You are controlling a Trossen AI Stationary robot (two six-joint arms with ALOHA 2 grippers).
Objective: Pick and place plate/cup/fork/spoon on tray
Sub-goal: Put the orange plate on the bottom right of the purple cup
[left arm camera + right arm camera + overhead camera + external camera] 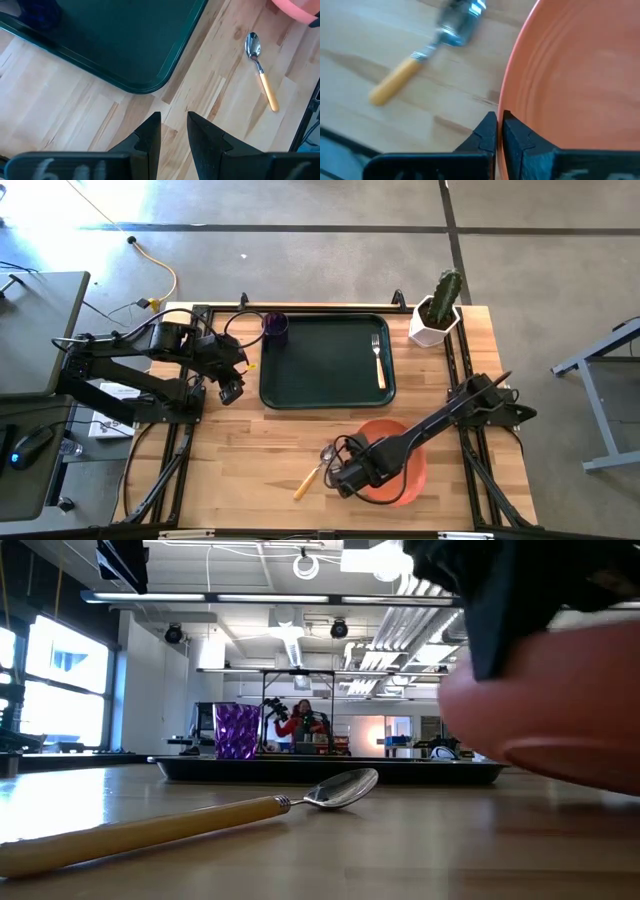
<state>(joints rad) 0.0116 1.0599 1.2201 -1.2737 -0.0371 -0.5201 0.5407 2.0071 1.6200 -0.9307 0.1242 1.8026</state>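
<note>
Round, flat, salmon-orange plate (400, 470) at the table's near edge, below the dark green tray (327, 360), beside the spoon (312, 471). Pinched at its rim by the right gripper (499, 131), fingers closed tight. Left gripper (173, 131) narrowly parted, empty, beside the tray.

Spoon (260, 67) lies in front of tray's near side.

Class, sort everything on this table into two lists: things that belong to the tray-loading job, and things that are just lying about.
Belongs to the job:
- tray
- cup, on the tray
- fork, on the tray
- spoon, on the table
- plate, its rim pinched by the right gripper

Just lying about:
- cactus pot
</note>
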